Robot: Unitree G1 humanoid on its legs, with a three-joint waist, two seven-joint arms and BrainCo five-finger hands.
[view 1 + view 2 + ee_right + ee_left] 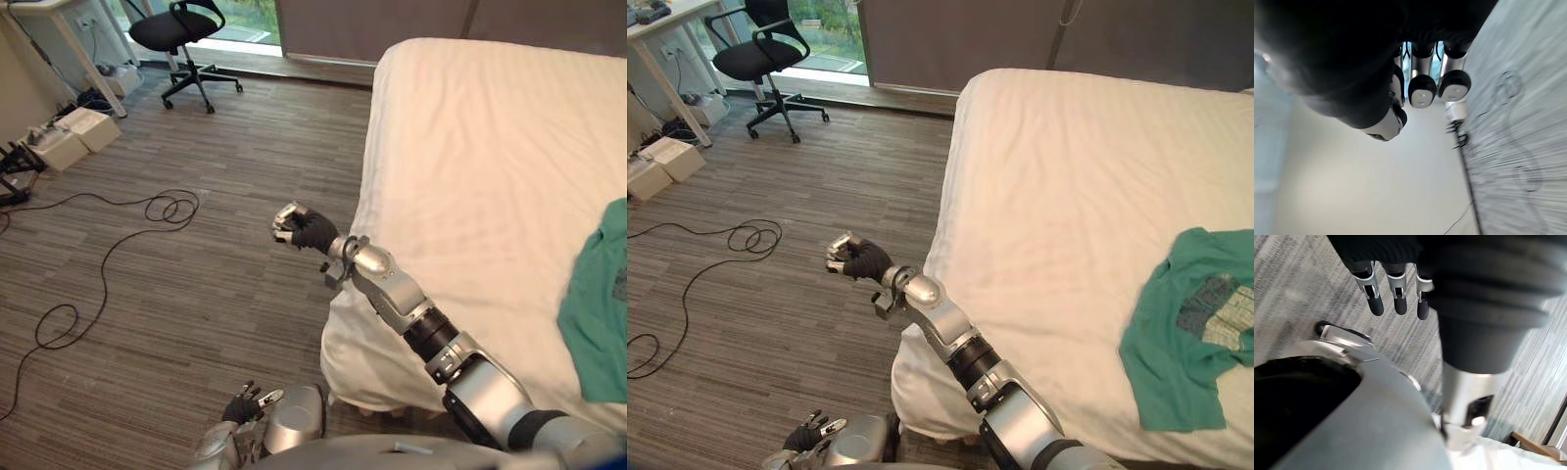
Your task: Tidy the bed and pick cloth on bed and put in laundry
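A green T-shirt (1185, 323) lies crumpled on the white bed (1058, 166), near the bed's right side. My right hand (299, 227) is stretched out over the wood-pattern floor, just left of the bed's near corner and far from the shirt. Its fingers (1421, 93) are curled with nothing in them. My left hand (247, 404) hangs low by my side over the floor, its fingers (1396, 293) straight and empty.
A black office chair (181, 34) stands at the far left by the window, beside a white desk (59, 24). White boxes (73, 137) sit on the floor along the left wall. Open floor lies between them and the bed.
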